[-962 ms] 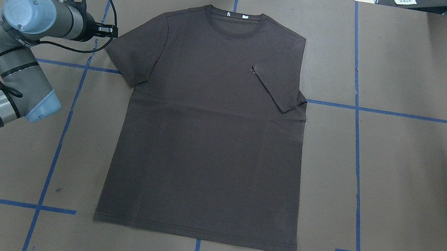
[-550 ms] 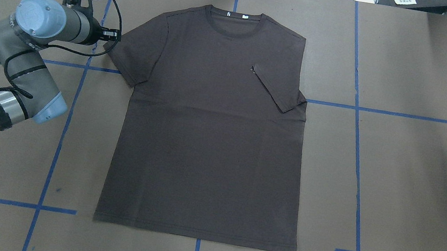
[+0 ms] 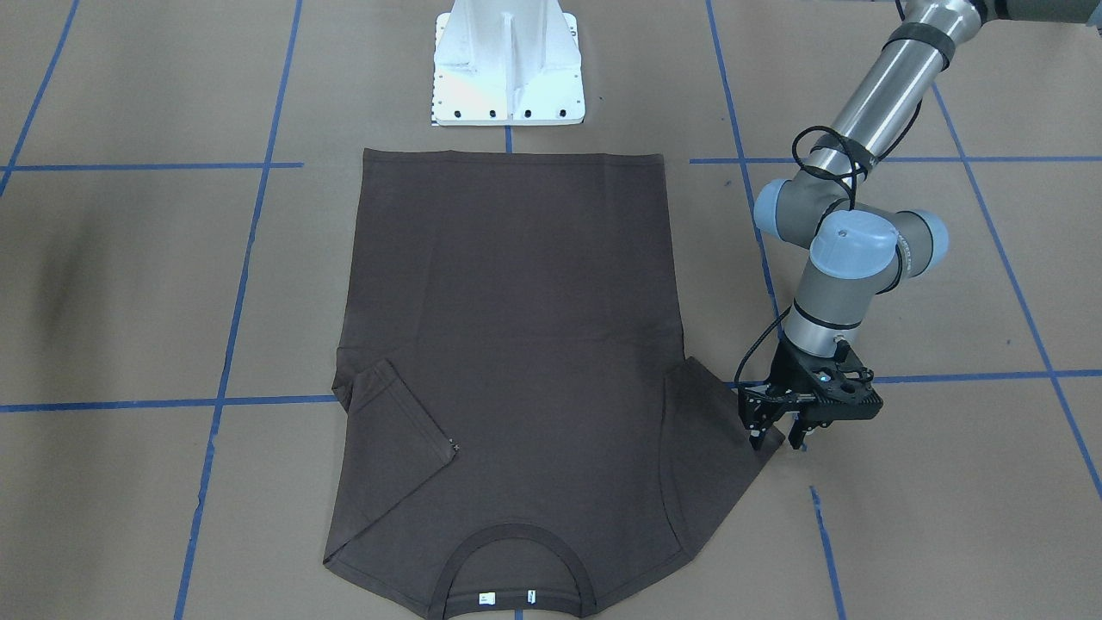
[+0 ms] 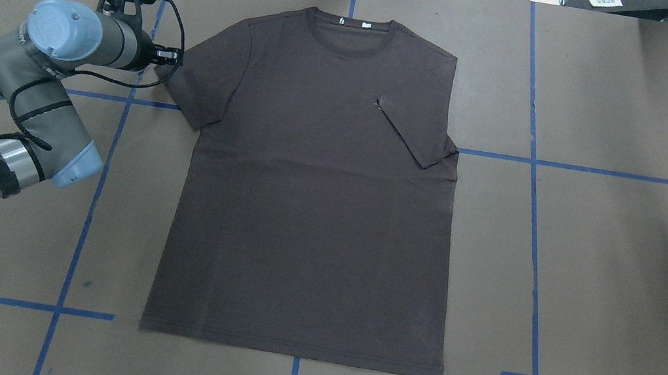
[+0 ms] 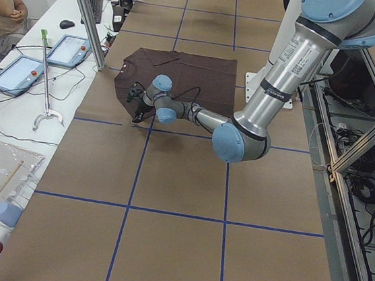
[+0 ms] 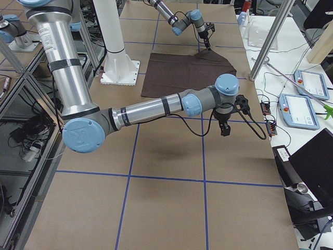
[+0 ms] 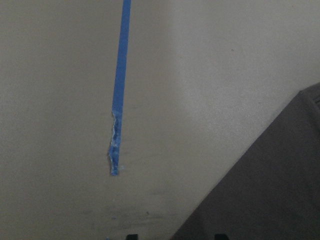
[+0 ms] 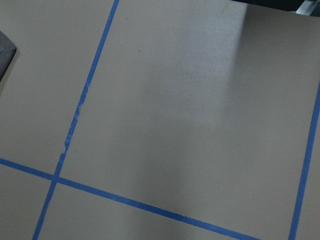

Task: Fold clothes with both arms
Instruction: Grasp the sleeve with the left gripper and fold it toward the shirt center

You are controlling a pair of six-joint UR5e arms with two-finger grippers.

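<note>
One dark brown T-shirt [image 4: 310,210] lies flat and face up in the middle of the bench [image 4: 615,256]. Its straight hem is nearest the white pedestal base [image 3: 508,65] and its collar [image 4: 346,37] is at the far side. The cloth is smooth, with only a faint crease across the chest. The collar is a ribbed round band, and two small white tags [image 4: 354,22] sit inside its back edge. The sleeve on the robot's right [image 4: 411,133] is folded inward over the chest as a slanted flap, with a tiny pale speck at its inner corner. The sleeve on the robot's left [image 4: 208,79] is spread out flat, its cuff pointing outward over the brown paper.

The left gripper [image 3: 776,437] points down at the outer corner of that spread sleeve. Its jaws are parted and stand either side of the cuff edge, closed on nothing. In the left wrist view the sleeve's dark edge runs down to between the two fingertips [image 7: 131,236] at the bottom of the frame, beside a torn end of blue tape [image 7: 116,150].

The right gripper [image 6: 223,131] hangs over bare paper well away from the shirt, towards the robot's right end of the bench. I cannot tell how far its jaws are parted.
</note>
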